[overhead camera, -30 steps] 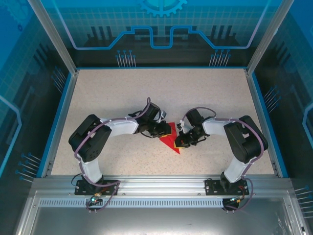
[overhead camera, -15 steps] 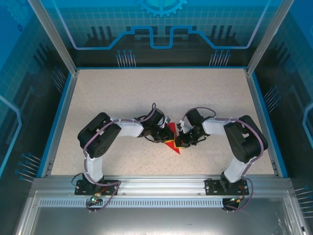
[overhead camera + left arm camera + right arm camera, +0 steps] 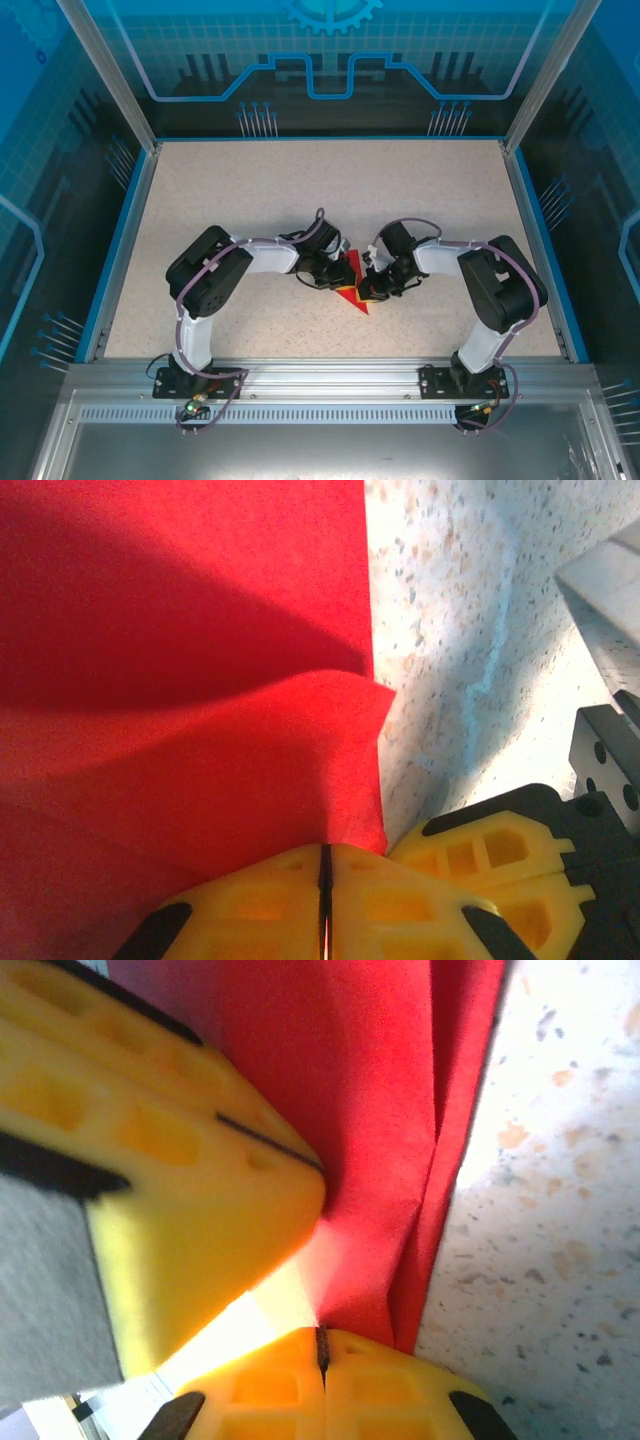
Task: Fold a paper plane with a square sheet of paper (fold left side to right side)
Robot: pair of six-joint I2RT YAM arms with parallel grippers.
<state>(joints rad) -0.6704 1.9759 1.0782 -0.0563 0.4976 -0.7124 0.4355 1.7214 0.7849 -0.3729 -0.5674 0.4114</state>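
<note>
- Working at the middle of the speckled table (image 3: pixel 250 200), you have both arms reaching in, the left from 9 o'clock and the right from 3 o'clock.
- Your red paper (image 3: pixel 355 298) lies at the table's centre between the two grippers. It is already narrowed to a wedge pointing toward 6 o'clock, so I judge you are mid-fold, carrying the left side over to the right.
- Your left gripper (image 3: pixel 333 273) sits at the paper's 9 o'clock. Its wrist view shows the pads (image 3: pixel 260 900) pressed flat together with a lifted red flap running into the seam, so it is clamped on the paper.
- Your right gripper (image 3: pixel 374 284) sits at 3 o'clock, likewise closed, on a doubled red edge.
- Next, lay the flap so the edges meet, then press the crease flat. Pulling hard could tear or skew such thin paper.
- From above you get the wedge outline and the arm layout. The wrist views add the billowing flap and the two layers at the edge.
</note>
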